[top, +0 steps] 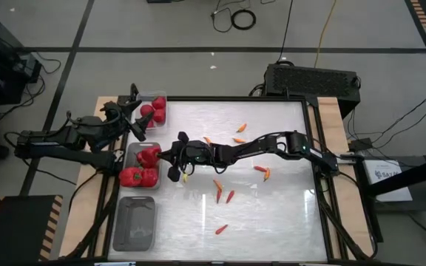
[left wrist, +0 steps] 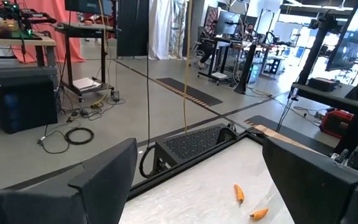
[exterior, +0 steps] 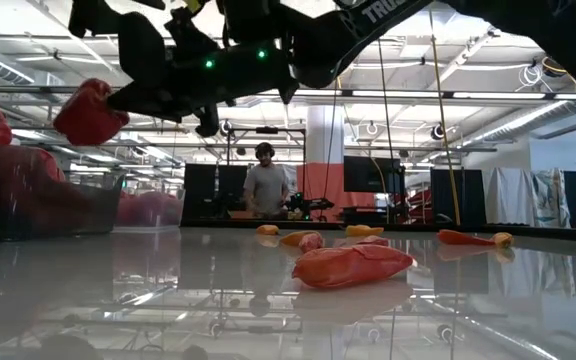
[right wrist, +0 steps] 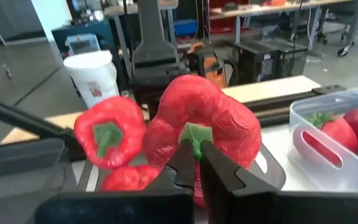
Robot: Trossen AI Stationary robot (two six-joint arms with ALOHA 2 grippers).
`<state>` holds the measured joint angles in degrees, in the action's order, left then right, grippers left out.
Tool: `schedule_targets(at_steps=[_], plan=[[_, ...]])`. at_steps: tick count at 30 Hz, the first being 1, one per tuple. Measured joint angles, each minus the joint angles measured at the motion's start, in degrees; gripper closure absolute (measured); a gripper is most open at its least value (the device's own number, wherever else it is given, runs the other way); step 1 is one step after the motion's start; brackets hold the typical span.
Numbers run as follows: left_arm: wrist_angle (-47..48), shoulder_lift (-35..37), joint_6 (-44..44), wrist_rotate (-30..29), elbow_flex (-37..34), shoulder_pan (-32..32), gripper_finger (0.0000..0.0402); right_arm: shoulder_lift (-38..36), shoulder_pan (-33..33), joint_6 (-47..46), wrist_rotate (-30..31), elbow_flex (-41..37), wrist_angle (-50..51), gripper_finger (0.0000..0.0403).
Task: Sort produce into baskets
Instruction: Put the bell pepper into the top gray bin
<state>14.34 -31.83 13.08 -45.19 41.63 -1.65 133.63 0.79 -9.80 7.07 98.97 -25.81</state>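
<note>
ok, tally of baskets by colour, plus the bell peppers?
Small clear plastic basket: 1
Larger grey plastic baskets: 2
Lumpy red bell peppers: 4, one held by the right gripper
Total: 7

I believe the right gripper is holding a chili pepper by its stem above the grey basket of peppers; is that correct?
Not quite: the right gripper holds a red bell pepper, not a chili, by its green stem above the grey basket, as the right wrist view shows.

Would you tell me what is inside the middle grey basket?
The grey basket holds red bell peppers; the right gripper carries another bell pepper above, hiding part of the floor.
</note>
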Motion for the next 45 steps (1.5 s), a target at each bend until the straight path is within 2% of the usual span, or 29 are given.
schedule_targets(at_steps=[5,6,8,13,15,17,20,28,35,40,45], plan=[[-0.20,-0.02,1.71,0.32,0.00,0.02,0.0049,1.07,-0.38,-0.01,0.02,0.03,-0.34,0.0402],[0.67,0.04,3.66,2.36,0.00,0.02,0.0049,1.16,-0.41,-0.04,0.02,0.03,-0.36,0.0402],[2.52,0.01,4.13,10.55,-0.02,0.02,0.0049,1.30,-0.41,-0.26,-0.03,-0.01,0.05,0.0402],[3.81,-0.75,-2.76,34.19,-0.02,0.00,0.0049,1.47,-0.38,-0.18,0.02,-0.01,-0.33,0.0403],[4.36,-1.03,-3.28,40.66,-0.02,-0.02,0.0049,1.61,-0.51,-0.02,0.04,-0.01,-0.67,0.0402],[5.42,-1.05,-2.95,43.62,-0.02,0.00,0.0049,1.61,-0.69,-0.11,0.07,-0.01,-1.50,0.0399],[7.65,-0.98,-2.91,43.95,-0.02,0.02,0.0049,1.61,-0.75,-0.39,0.30,-0.01,-2.83,0.0398],[14.04,0.94,-1.30,35.51,-0.02,0.69,0.0049,1.61,-0.93,-1.37,0.50,-0.01,-3.18,0.0391],[15.09,0.83,-0.08,35.45,-0.02,1.01,0.0049,1.94,-1.10,-1.74,0.65,-0.01,-3.49,0.0388],[15.05,0.85,-0.07,35.45,-0.02,1.01,0.0049,5.71,-1.05,-4.55,0.50,0.05,-10.35,0.0388],[16.57,0.85,-0.48,35.38,-0.02,1.01,0.0049,6.66,-1.26,-4.37,0.52,0.05,-11.52,0.0388]])
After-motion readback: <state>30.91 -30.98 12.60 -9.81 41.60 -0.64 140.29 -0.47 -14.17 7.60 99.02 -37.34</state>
